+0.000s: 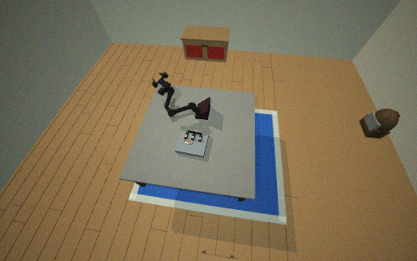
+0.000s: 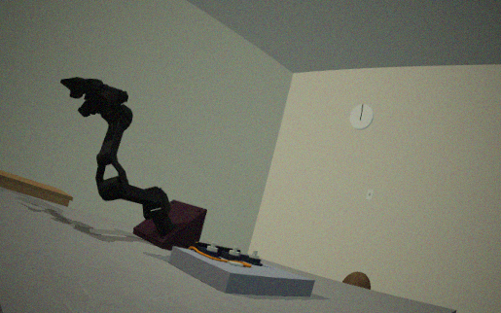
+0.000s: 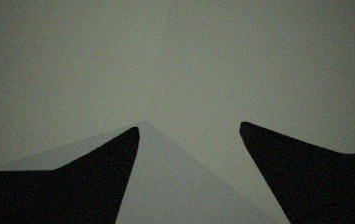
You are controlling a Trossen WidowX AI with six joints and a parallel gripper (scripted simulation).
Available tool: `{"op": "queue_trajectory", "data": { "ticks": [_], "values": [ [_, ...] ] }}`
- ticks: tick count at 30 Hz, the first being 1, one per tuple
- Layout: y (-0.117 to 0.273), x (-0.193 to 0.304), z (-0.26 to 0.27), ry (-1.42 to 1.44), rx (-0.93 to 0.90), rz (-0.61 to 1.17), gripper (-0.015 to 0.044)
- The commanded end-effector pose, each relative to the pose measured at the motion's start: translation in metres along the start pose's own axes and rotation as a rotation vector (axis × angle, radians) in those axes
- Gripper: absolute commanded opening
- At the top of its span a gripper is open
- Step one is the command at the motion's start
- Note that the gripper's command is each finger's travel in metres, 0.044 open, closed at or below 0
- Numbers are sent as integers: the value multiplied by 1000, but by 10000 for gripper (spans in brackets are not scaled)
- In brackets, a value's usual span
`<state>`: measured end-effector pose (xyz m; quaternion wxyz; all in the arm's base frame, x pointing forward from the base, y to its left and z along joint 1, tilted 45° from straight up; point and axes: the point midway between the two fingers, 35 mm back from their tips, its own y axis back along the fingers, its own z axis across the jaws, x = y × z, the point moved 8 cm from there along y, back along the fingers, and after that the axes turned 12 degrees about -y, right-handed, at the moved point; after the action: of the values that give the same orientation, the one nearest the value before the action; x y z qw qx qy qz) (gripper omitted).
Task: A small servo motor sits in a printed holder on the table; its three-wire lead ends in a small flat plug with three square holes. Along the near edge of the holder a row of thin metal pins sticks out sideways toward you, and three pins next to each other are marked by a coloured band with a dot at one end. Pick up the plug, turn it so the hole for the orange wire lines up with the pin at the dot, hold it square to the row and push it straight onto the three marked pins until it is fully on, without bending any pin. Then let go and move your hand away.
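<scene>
The pale grey holder block (image 1: 191, 151) (image 2: 269, 285) lies on the table, with several small dark parts (image 1: 193, 137) bearing white round pieces along one side. An orange lead (image 2: 213, 257) runs over the top of the block in the exterior view. The plug is too small to make out for certain, and the pins, the coloured band and the dot cannot be made out. My gripper (image 1: 158, 79) (image 2: 67, 88) (image 3: 189, 129) is open and empty. It is raised high, far from the holder, and faces away from it; the wrist view shows only walls between and beyond the fingers.
The arm's dark red wedge-shaped base (image 1: 204, 109) (image 2: 191, 224) stands on the grey table (image 1: 227, 162) (image 2: 69, 262), close behind the holder. A wooden cabinet (image 1: 206, 34) and a brown round-topped object (image 1: 386, 120) stand on the floor away from the table.
</scene>
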<state>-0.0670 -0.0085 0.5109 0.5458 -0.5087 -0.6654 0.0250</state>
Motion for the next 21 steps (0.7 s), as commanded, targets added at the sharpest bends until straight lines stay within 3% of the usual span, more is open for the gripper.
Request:
{"op": "queue_trajectory", "data": {
  "ticks": [1, 11, 21],
  "values": [
    [0, 0, 0, 0, -1, 2, 374],
    [5, 9, 13, -35, -72, 85, 115],
    [18, 27, 31, -93, -169, 249, 115]
  ]
}}
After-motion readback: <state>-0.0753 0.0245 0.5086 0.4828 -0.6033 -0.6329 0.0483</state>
